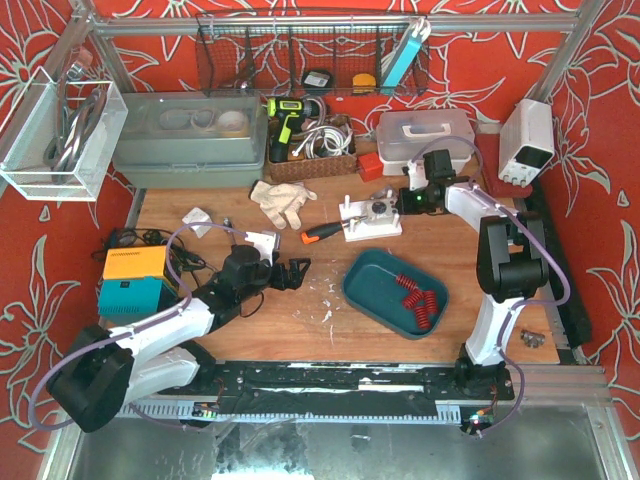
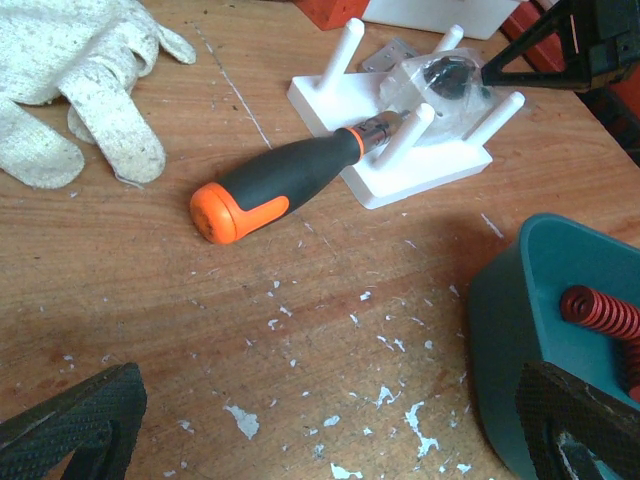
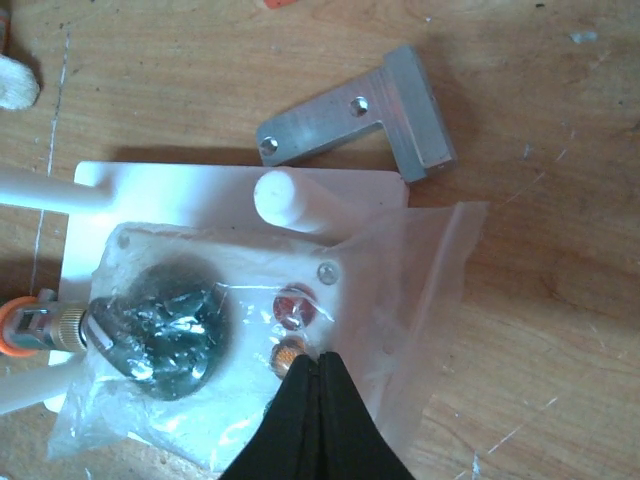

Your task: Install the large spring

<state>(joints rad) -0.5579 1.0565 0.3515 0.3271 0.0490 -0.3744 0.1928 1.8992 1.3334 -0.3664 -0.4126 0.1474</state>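
Spring [image 2: 600, 315] half hidden behind tray wall [image 2: 500, 335].

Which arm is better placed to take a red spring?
Left. The left claw is open beside the teal tray of red springs; the right claw is shut at the white fixture.

Two white arms [image 1: 165, 335] with black joints, looping purple cables [image 1: 553, 265], a left tool [image 1: 292, 272] with bumpy black pads [image 2: 85, 410]

Pegs [image 2: 410, 135]: four. Screwdriver [image 2: 270, 185]: one. Teal tray [image 2: 500, 330]: one. Metal bracket [image 3: 360, 120]: one. Plastic bag [image 3: 420, 270]: one.
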